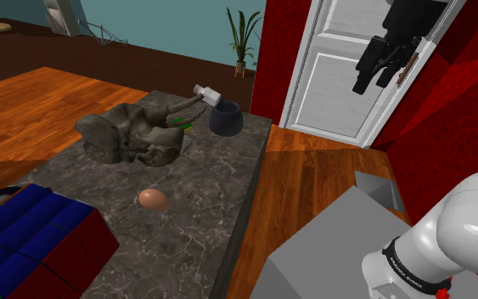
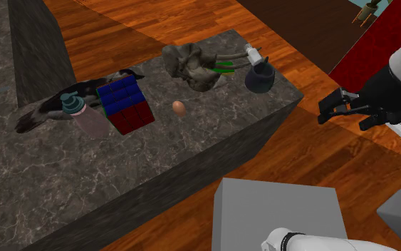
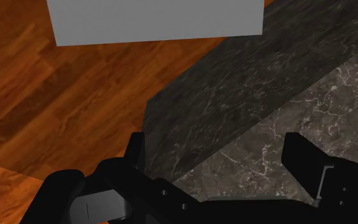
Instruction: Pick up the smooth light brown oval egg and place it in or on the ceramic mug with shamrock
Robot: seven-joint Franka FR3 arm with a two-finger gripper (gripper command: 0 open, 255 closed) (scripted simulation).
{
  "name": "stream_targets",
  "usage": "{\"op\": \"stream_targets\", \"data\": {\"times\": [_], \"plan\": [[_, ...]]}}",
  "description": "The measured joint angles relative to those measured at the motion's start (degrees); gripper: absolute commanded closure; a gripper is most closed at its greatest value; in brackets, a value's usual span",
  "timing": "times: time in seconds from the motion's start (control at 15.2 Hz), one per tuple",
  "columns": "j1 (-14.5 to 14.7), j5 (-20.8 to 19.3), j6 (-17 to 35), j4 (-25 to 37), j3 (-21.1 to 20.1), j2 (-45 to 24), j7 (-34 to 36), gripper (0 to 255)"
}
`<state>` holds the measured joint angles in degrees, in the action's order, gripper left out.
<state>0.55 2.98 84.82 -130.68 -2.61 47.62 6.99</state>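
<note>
The light brown egg (image 1: 152, 199) lies on the dark marble counter (image 1: 203, 221), near its middle. It also appears as a small oval egg (image 2: 179, 108) in the second exterior view. The dark mug (image 1: 226, 119) stands upright at the counter's far corner, and from the other side the mug (image 2: 259, 77) sits beside a grey animal figure. My black gripper (image 1: 371, 83) hangs high in the air off the counter, above the wooden floor and in front of the white door. In the wrist view the gripper (image 3: 220, 156) is open, its fingers (image 3: 304, 159) wide apart with nothing between them.
A grey elephant-like figure (image 1: 131, 136) and a white bottle (image 1: 207, 93) crowd the mug. A red and blue cube (image 2: 124, 105), a pink bottle (image 2: 85, 114) and a dark bird figure (image 2: 49, 107) lie to the left of the egg. The grey stand (image 1: 330, 246) is across a strip of floor.
</note>
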Motion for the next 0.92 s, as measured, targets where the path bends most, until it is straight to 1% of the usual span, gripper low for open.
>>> {"op": "stream_targets", "data": {"times": [0.13, 0.26, 0.4, 0.66, 0.92], "plan": [[0.2, 0.3, 0.6, -0.2, -0.6, -0.3, 0.4, 0], [0.7, 1.1, 2.6, -0.7, -2.1, -1.8, 1.4, 0], [1.4, 2.2, 5.5, -1.9, -4.2, -3.2, 2.8, 0], [2.8, 3.9, 10.6, -2.5, -8.4, -7.2, 5.6, 0], [3.6, 4.7, 16.1, -1.8, -12.4, -12.9, 8.3, 0]]}}
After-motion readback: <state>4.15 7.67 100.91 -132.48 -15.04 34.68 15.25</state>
